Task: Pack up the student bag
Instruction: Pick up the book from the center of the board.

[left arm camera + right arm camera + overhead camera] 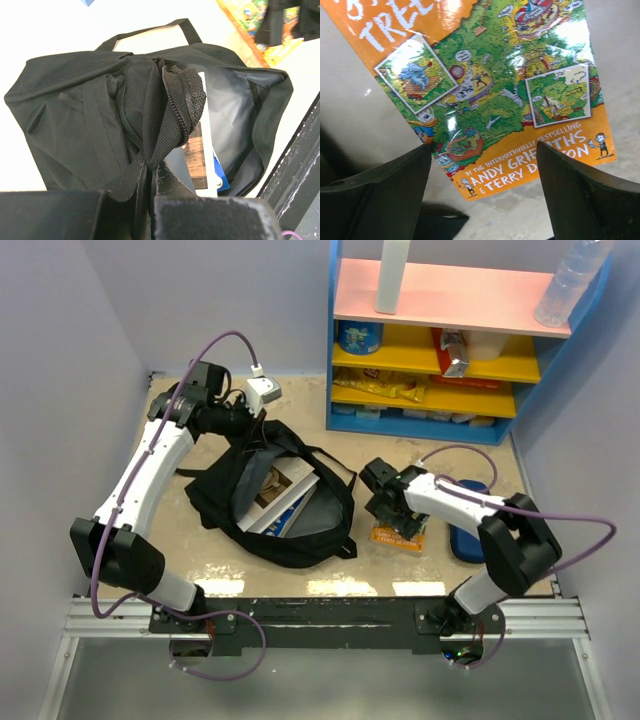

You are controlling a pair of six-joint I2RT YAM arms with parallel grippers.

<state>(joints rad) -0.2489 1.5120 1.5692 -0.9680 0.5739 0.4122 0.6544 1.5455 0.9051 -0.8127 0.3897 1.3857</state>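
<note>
"Left wrist view: what has the left gripper (150, 176) got?"
"It's clamped on the zipper edge of the bag (75, 100). The bag lies unzipped just ahead of it on the counter (310, 435), a pale book (201, 150) sticking out."
"And the right gripper (484, 150)?"
"Its fingers are apart, directly over an orange book (485, 75) lying flat, well clear of the bag."

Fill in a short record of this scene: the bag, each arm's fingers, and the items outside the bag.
student bag: open, with books inside
left fingers: shut on the bag's zipper edge
right fingers: open, over the orange book
orange book: lying flat, outside the bag
pencil case: blue, right of the orange book
</note>
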